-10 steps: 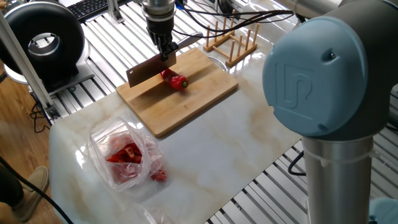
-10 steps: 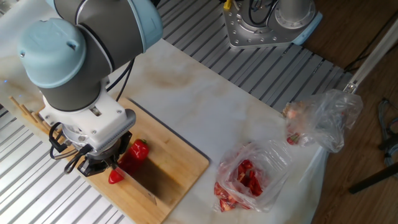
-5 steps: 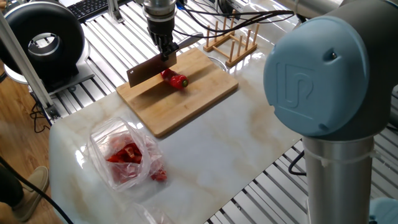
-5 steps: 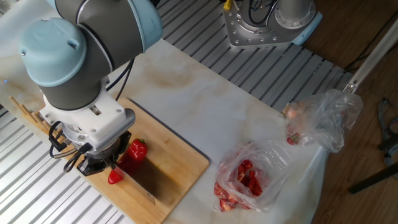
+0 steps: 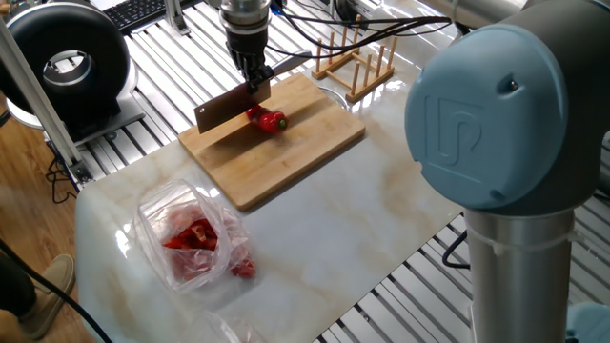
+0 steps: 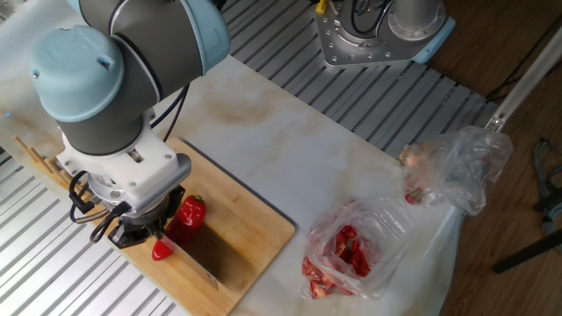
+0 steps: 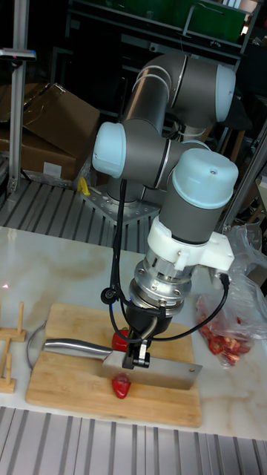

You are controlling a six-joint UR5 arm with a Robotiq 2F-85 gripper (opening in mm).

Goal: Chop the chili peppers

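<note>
The arm fills the frame's centre. On the board at lower centre, the gripper pinches a cleaver by its spine, blade down across the chili; a cut piece lies in front of the blade.
</note>
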